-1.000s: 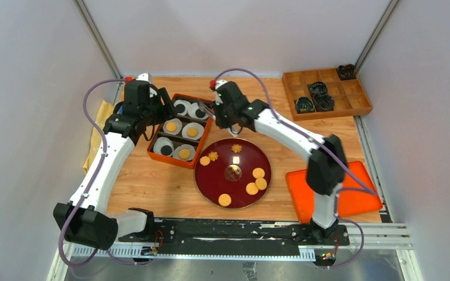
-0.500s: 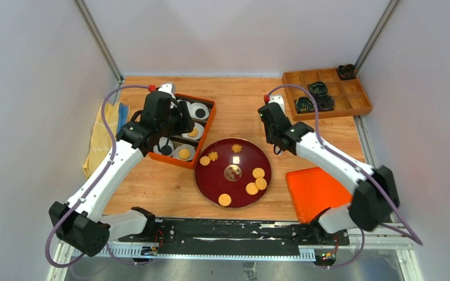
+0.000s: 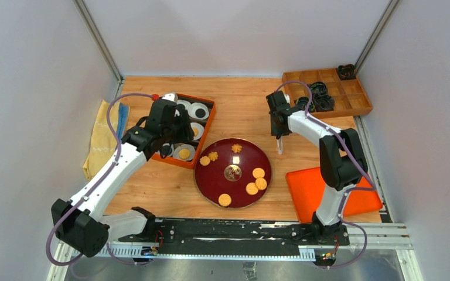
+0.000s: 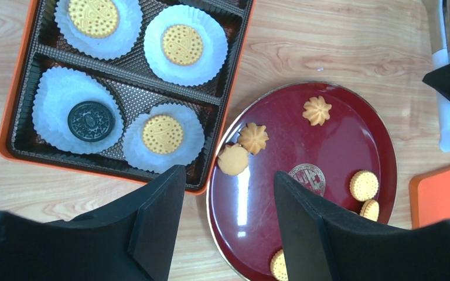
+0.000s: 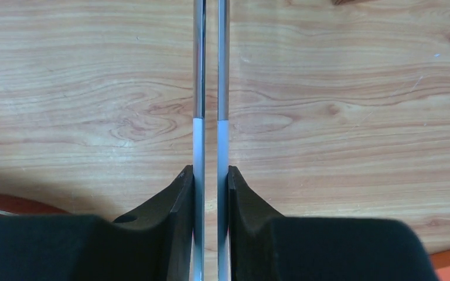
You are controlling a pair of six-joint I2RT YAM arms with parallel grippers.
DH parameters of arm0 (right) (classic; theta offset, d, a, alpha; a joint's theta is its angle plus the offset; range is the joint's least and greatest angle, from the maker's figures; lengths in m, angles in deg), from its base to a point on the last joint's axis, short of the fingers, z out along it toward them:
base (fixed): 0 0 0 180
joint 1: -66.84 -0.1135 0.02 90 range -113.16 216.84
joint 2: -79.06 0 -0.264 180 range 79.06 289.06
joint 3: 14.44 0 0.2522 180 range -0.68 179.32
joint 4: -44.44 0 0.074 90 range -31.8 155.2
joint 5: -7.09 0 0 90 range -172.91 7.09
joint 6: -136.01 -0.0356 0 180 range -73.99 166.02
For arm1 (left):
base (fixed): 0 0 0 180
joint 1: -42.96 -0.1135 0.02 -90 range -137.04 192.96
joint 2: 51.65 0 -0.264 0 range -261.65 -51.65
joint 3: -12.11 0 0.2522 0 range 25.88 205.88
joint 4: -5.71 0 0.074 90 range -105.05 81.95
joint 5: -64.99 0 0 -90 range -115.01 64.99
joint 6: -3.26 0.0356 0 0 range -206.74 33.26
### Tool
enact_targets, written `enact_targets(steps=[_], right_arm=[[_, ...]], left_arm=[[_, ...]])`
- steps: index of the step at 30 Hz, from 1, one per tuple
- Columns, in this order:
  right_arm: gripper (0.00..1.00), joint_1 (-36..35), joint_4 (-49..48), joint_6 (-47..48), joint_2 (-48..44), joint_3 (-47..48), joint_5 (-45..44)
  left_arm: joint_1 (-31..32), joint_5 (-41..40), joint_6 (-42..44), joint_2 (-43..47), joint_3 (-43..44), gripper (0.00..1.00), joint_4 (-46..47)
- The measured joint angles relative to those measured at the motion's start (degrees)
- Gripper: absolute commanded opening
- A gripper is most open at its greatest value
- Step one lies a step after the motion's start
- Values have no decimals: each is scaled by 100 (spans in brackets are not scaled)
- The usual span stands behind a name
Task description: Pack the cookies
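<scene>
Several cookies lie on the dark red plate [image 3: 222,178]: round golden ones [image 3: 258,172] and flower-shaped ones [image 3: 236,148]. The orange tray [image 3: 173,161] holds white paper cups with golden cookies [image 4: 162,134] and several black ones [image 4: 91,120]. My left gripper [image 3: 179,126] is open and empty, above the tray's near edge and the plate's left rim [image 4: 228,175]. My right gripper [image 3: 278,130] is shut on metal tongs [image 5: 199,88] over bare wood, right of the plate [image 5: 211,170]. The tongs are held nearly level over the table [image 3: 279,146].
A wooden compartment box [image 3: 351,99] with black coiled rings stands at the back right. An orange lid [image 3: 304,187] lies at the front right. A yellow cloth [image 3: 101,137] lies at the left edge.
My right arm swung from the tray to the right of the plate, carrying the tongs. My left arm moved right over the tray, toward the plate.
</scene>
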Motion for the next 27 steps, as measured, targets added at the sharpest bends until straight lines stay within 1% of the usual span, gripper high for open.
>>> enact_targets(steps=[1, 2, 5, 6, 8, 10, 11, 12, 16, 17, 18, 19, 20, 21, 24, 27], right_arm=[[38, 22, 42, -28, 59, 37, 55], [44, 39, 96, -48, 122, 52, 116], [47, 50, 339, -74, 227, 24, 275], [51, 50, 428, -61, 232, 9, 332], [52, 50, 540, -52, 210, 4, 439], [67, 50, 605, -39, 149, 4, 518], [78, 50, 640, -28, 90, 4, 540], [82, 48, 673, -7, 15, 4, 566], [85, 48, 726, 103, -337, 13, 649], [78, 48, 739, 116, -404, 28, 667], [59, 48, 745, 122, -452, 44, 678], [28, 48, 748, 151, -487, 48, 691], [4, 37, 765, 195, -511, 48, 713], [0, 13, 796, 284, -533, 48, 756], [0, -177, 929, 339, -713, 46, 785], [0, -669, 970, 393, -1016, -33, 861]], left_arm=[[0, 0, 2, -44, 2, 63, 2], [0, 0, 2, -79, 4, 63, 7], [0, 2, 2, -203, 2, 62, 26], [0, 4, 2, -247, 4, 62, 35], [0, 24, 0, -313, 4, 62, 52], [0, 52, -4, -372, 4, 62, 76], [0, 68, -4, -391, 4, 62, 76], [0, 70, -4, -404, 2, 63, 76], [0, 92, -4, -407, 4, 63, 116], [0, 105, -4, -407, 4, 63, 131], [0, 114, -4, -407, 4, 63, 144], [0, 118, -2, -407, 4, 63, 155], [0, 122, -4, -407, 4, 63, 162], [0, 127, -4, -407, 4, 63, 162], [0, 127, -2, -407, 4, 63, 164], [0, 127, -2, -422, 24, 62, 168]])
